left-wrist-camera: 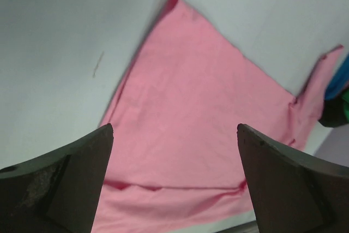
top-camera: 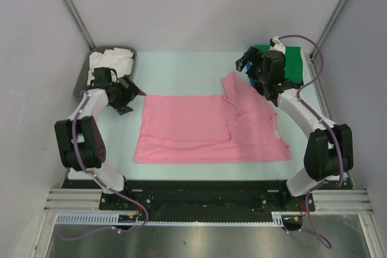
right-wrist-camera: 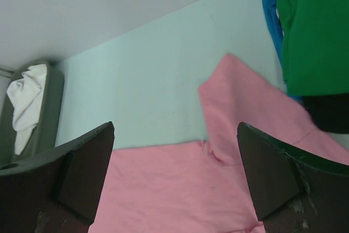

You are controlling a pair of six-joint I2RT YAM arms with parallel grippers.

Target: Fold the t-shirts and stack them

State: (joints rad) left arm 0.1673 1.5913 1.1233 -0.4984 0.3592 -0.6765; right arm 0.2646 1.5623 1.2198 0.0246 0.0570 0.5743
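1. Left pincer (top-camera: 135, 102): jaws spread wide, nothing between them. It sits at 9 o'clock of the tabletop (top-camera: 181, 77) in the top view, just beside the far left corner of the pink shirt (top-camera: 199, 131). It is not in contact with the cloth.
2. Right pincer (top-camera: 245, 60): jaws spread wide, nothing between them. It sits at 1 o'clock of the tabletop, near the pink shirt's raised sleeve and just beside the green shirt (top-camera: 291, 61). In its wrist view it hangs above the tabletop.
3. Pink shirt: lies flat at the tabletop centre, not held by either pincer. A straight cloth edge over another layer shows in its right half. One sleeve points toward 12 o'clock from its far right corner.
4. Green shirt: lies at 1 o'clock, at the far right corner of the tabletop, apart from the pink shirt's main body.
5. Blue shirt (right-wrist-camera: 267, 4): only a strip shows, under the green shirt's left edge.
6. Black shirt (right-wrist-camera: 327, 114): only a patch shows, at the green shirt's near edge, close to the pink shirt.
7. White shirt (top-camera: 112, 60): crumpled, unfolded, inside the tray (top-camera: 80, 86).
8. Tray: grey, at 10 o'clock, at the far left corner of the tabletop, behind the left pincer.
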